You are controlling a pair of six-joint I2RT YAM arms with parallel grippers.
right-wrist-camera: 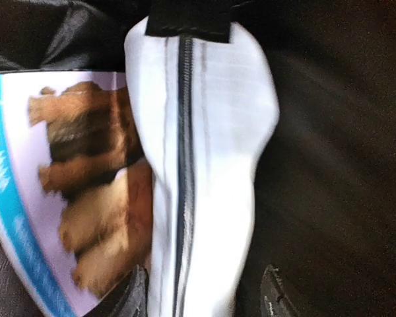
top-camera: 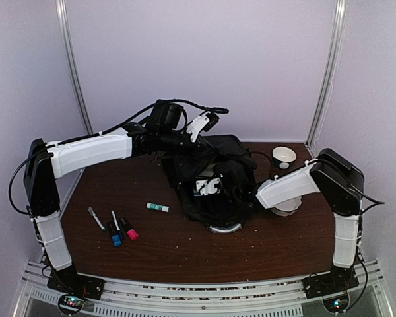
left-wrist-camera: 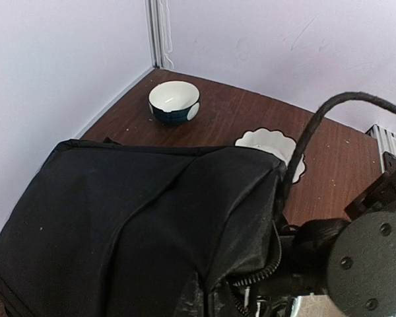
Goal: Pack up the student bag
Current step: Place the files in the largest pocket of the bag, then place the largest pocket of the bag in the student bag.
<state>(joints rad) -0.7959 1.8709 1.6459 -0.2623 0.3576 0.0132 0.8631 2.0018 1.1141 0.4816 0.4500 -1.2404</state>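
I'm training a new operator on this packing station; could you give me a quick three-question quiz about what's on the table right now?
1. True or false: the small blue-and-white ceramic bowl sits inside the large black fabric backpack.
2. In the top view, the loose marker pens lie on the backpack's: A) left, B) right.
3. Fill in: the white fabric pouch in the right wrist view closes with a ___.
Key: 1 false; 2 A; 3 zip.
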